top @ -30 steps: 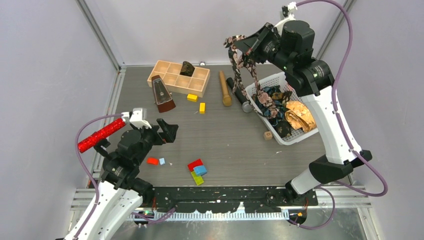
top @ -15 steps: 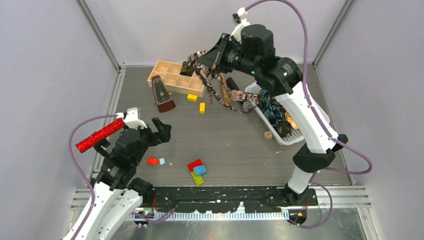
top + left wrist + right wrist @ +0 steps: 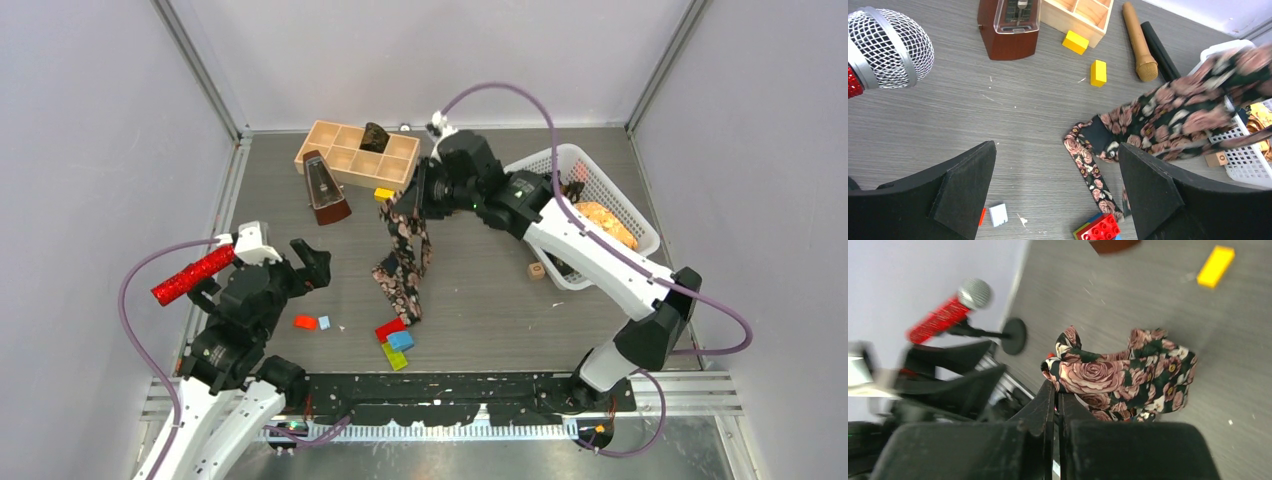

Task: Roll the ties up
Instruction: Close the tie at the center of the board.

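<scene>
While my right gripper (image 3: 412,198) is pinching the black floral tie (image 3: 403,268) with jaws closed tight, its fabric is trailing from the middle of the table (image 3: 490,295) toward six o'clock. My left gripper (image 3: 312,262) is hanging wide apart and empty at eight o'clock.

Left wrist view: floral tie (image 3: 1148,120) smears to blur above the white basket (image 3: 1245,165), itself cut by the right edge. Overhead, my right arm (image 3: 590,255) covers part of the basket.

There were two yellow blocks (image 3: 1098,73), one metronome (image 3: 325,190), one wooden tray (image 3: 345,157), one basket (image 3: 600,175), one red microphone (image 3: 195,275), one flowered tie (image 3: 405,265) and one golden tie (image 3: 603,220).
</scene>
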Robot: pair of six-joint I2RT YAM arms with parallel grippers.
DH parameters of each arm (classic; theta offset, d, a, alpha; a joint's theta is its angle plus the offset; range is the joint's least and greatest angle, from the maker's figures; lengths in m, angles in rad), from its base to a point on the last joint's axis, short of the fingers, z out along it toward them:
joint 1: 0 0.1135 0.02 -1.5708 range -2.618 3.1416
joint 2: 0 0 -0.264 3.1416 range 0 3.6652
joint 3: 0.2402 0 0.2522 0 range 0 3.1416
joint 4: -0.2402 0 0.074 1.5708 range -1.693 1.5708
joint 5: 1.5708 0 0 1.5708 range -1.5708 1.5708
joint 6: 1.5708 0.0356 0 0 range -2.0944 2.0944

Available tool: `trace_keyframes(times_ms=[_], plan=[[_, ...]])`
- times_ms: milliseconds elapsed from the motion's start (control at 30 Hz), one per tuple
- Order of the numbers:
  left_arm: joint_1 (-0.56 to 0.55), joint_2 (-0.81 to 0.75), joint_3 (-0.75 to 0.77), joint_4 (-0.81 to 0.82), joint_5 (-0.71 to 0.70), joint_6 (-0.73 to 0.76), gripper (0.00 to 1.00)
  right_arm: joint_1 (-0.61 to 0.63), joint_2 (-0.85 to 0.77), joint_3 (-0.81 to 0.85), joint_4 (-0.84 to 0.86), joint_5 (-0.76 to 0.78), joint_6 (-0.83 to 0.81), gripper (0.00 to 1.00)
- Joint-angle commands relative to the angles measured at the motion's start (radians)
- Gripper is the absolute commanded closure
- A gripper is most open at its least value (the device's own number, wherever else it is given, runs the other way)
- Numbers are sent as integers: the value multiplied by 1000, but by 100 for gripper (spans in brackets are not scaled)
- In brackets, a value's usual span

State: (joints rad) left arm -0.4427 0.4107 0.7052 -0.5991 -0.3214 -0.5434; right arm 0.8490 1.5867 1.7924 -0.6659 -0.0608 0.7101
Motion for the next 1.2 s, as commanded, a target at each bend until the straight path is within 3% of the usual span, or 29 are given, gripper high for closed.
trace_keyframes(times_ms=[0,133,367,567,633,733,800,900,967,1067,1167], plan=[[5,-14,43,-11,-34,-10,5,3,-50,-259,228,-104,33,93],[5,-7,53,-9,-44,-10,5,37,22,-338,311,-136,76,88],[5,-3,93,-34,-65,0,5,157,184,-204,358,-225,64,87],[5,-18,110,-54,-92,15,5,207,204,-197,384,-318,37,90],[5,-19,108,-54,-94,15,5,208,207,-210,357,-309,28,81],[5,-13,104,-50,-91,10,6,208,211,-233,270,-271,-12,55],[5,-7,105,-49,-89,10,6,207,191,-257,229,-185,-32,44],[5,-1,102,-42,-92,11,6,200,148,-290,179,-58,-52,21],[4,4,98,-32,-89,10,6,185,124,-291,141,19,-54,14],[4,17,96,-21,-78,8,6,137,92,-318,94,135,-27,12],[4,31,93,-13,-65,8,6,50,56,-386,107,136,60,12]])
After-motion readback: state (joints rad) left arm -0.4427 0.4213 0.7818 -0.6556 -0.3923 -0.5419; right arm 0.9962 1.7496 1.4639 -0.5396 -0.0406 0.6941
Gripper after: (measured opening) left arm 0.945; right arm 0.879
